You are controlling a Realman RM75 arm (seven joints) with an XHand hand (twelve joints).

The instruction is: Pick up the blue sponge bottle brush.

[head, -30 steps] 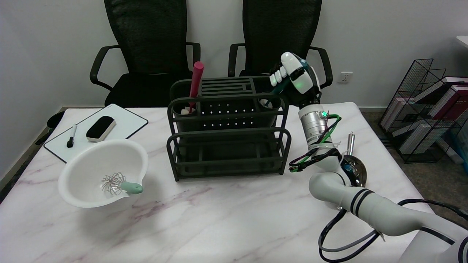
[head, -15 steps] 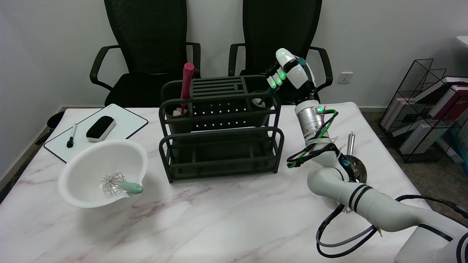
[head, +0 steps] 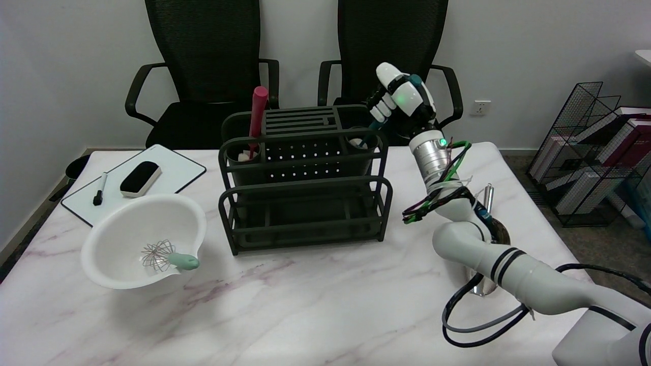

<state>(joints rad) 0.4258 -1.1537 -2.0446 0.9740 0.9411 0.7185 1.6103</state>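
In the head view, the robot hand [head: 402, 99] was wrapped around the blue sponge bottle brush [head: 370, 129], whose soft tip sat in the rack [head: 305, 178] cup at 3 o'clock. It looked light; the stiff handle was best to hold. Since before, the rack had slid toward 9 o'clock on the bench [head: 305, 305].

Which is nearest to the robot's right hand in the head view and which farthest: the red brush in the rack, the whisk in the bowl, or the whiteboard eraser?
From the right hand:
1. Red brush, upright in the rack's left cup, nearest.
2. Whiteboard eraser, on the whiteboard at far left.
3. Whisk, lying in the white bowl at lower left, farthest.
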